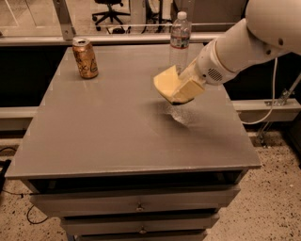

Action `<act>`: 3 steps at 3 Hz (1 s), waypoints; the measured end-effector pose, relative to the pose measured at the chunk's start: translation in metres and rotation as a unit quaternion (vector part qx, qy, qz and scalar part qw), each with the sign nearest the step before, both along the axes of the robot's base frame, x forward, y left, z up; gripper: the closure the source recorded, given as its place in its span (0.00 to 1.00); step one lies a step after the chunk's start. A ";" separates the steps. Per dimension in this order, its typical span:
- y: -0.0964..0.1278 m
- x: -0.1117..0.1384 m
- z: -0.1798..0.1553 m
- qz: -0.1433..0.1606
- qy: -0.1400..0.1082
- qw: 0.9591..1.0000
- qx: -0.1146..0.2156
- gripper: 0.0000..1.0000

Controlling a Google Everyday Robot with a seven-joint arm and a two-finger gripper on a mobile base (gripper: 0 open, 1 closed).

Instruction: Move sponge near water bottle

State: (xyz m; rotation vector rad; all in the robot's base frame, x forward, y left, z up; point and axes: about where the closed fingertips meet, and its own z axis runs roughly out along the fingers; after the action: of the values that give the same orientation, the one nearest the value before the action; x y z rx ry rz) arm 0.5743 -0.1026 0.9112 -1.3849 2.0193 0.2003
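The gripper (pixel 185 91) hangs over the right half of the grey table (pixel 108 132), reaching in from the right on a thick white arm (pixel 237 44). Its blocky pale yellow fingers (pixel 193 87) are closed on the sponge (pixel 166 83), gripping it at its right end. The sponge is clear of the tabletop, tilted so that its free left edge points up and towards the far side. A soft shadow (pixel 176 114) lies on the table just below and near of it.

The water bottle (pixel 179 41) stands upright near the far edge of the table, right of centre, with its white cap on and its label band showing. From this view the raised sponge sits just in front of the bottle's lower part and overlaps it, so whether the two touch cannot be told. The gripper's wrist is just right of the bottle.

A gold-brown drink can (pixel 85 58) stands upright at the far left of the table, well apart from the sponge and the bottle.

Below the tabletop are drawers (pixel 138 205) with small knobs. A pale cable (pixel 271 89) hangs down from the arm on the right. Past the far edge of the table, an office chair (pixel 110 6) stands on the floor
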 end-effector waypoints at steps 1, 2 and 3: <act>-0.012 0.007 -0.002 -0.017 -0.006 1.000 0.001 1.00; -0.032 0.033 0.003 -0.040 -0.026 0.999 0.009 1.00; -0.046 0.060 0.001 -0.054 -0.034 0.998 0.019 1.00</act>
State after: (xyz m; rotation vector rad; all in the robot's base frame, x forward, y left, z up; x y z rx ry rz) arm 0.6339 -0.1487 0.9127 -1.2386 2.0183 0.1400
